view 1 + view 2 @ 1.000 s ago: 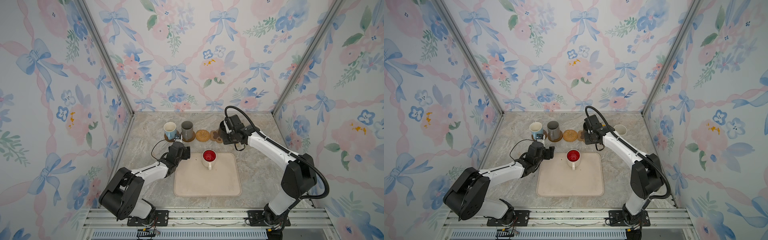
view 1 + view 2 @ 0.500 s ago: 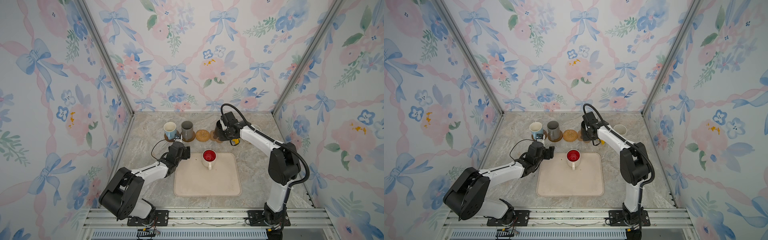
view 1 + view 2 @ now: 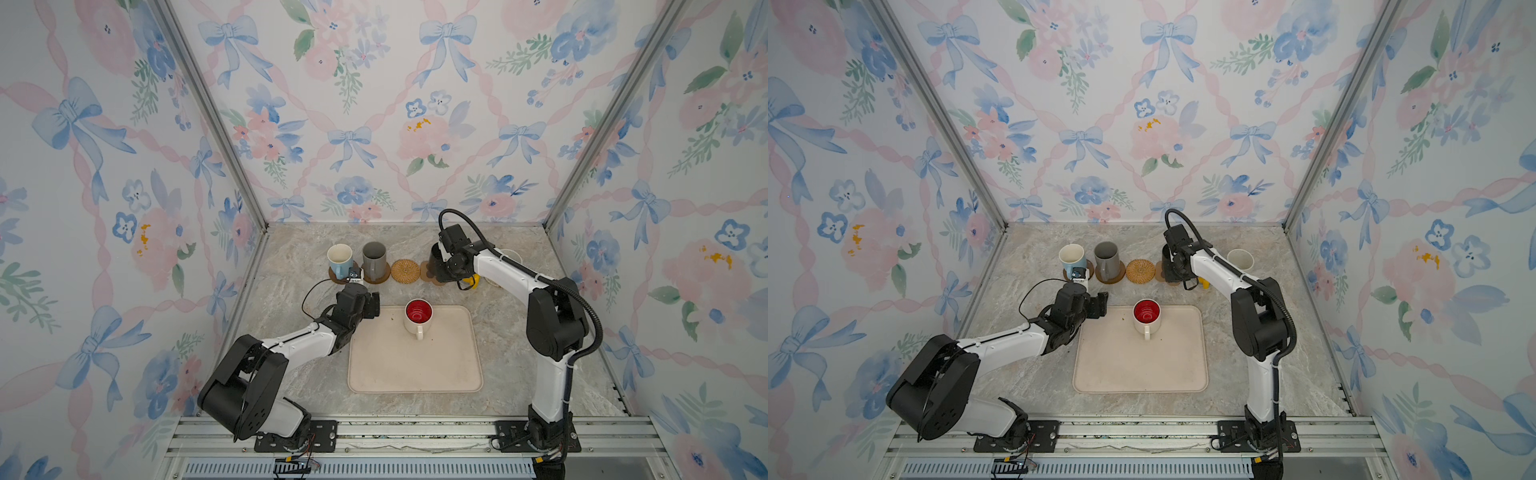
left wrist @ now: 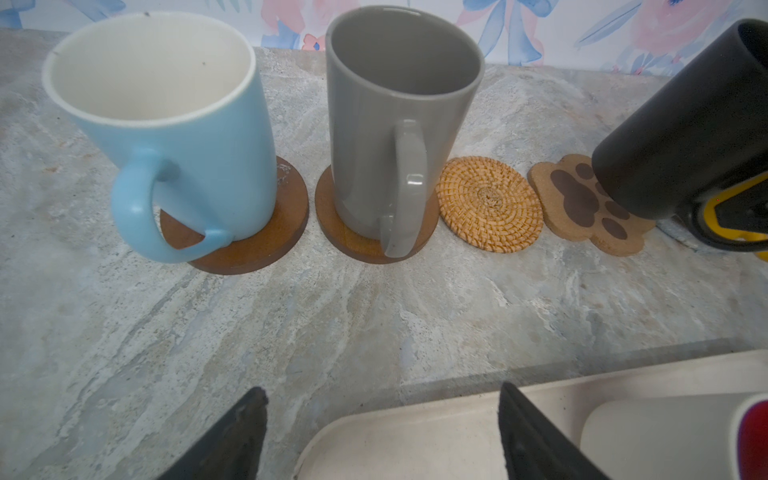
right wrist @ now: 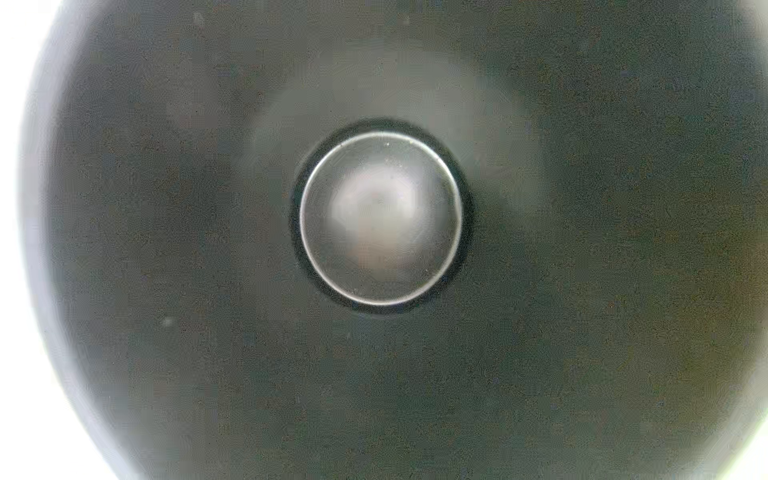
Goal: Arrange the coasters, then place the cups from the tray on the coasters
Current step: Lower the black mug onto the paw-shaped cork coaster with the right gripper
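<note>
In both top views the right hand (image 3: 446, 257) grips the black mug (image 3: 436, 270) over the paw coaster (image 3: 427, 272), and the red-lined mug (image 3: 417, 318) stands on the tray (image 3: 415, 374). Left wrist view: the left hand (image 4: 382, 388) is spread wide and empty above the counter (image 4: 291, 311), with the black mug tilted. Right wrist view: straight down inside that mug.

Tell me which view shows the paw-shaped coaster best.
Left wrist view: the paw-shaped coaster lies close, print clear, one edge behind the black mug. Both top views show it as a sliver beside the mug. Right wrist view shows only the mug's inside.
</note>
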Robot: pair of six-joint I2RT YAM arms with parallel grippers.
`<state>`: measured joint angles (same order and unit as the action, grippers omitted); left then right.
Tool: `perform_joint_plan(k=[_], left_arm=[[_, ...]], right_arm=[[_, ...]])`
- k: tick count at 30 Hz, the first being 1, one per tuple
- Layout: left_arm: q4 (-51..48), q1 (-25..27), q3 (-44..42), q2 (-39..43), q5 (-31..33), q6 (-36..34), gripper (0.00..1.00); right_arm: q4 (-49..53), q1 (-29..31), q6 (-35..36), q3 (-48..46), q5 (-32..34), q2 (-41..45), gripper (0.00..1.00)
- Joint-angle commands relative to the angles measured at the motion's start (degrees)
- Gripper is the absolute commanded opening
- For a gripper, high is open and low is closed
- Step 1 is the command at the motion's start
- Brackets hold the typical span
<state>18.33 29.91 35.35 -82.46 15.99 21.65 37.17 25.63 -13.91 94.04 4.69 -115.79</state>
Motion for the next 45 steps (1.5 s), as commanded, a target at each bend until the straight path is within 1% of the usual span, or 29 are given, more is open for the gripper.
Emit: perform_joint_plan(k=[1, 15, 45], left_arm=[[0.4, -0.6, -0.4, 1.1, 0.2, 0.0, 0.83], [0.4, -0.8, -0.4, 0.9, 0.0, -0.1, 0.83], [0.3, -1.1, -0.7, 1.4, 0.0, 0.0, 0.83]], right_arm=[[-2.4, -0.5, 0.1, 3.5, 0.6, -0.1, 0.0], [-1.0, -0.9, 0.3, 6.3, 0.3, -3.6, 0.0], [-1.0, -0.9, -0.4, 4.7, 0.1, -5.7, 0.0]])
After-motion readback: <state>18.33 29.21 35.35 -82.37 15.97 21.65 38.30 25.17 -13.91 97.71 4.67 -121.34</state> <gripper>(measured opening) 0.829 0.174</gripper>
